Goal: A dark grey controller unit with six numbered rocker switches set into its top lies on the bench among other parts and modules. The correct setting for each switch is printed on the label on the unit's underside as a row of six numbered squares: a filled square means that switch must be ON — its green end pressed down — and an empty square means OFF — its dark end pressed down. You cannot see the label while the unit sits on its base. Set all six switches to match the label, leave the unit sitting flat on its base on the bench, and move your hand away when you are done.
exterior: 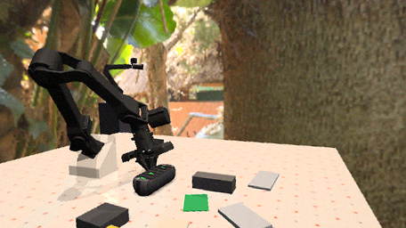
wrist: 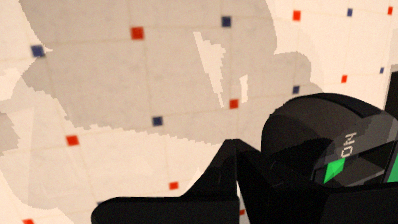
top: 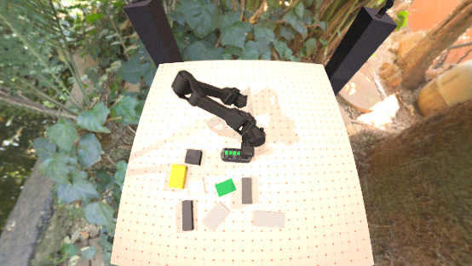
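The dark grey controller unit sits on the bench with its switches facing up. In the top view several green switch ends show along its far side, left of the hand. The wrist view shows one green end beside the "ON" mark; the other switches are mostly hidden. My gripper is shut, with nothing visible between its fingers. Its tips are at the unit's top, towards its right end in the top view. Whether they touch a switch is hidden. The label on the underside is out of sight.
Nearer the front edge lie a green tile, a yellow block, a pale tile and two grey plates. Dark blocks stand left of and in front of the unit.
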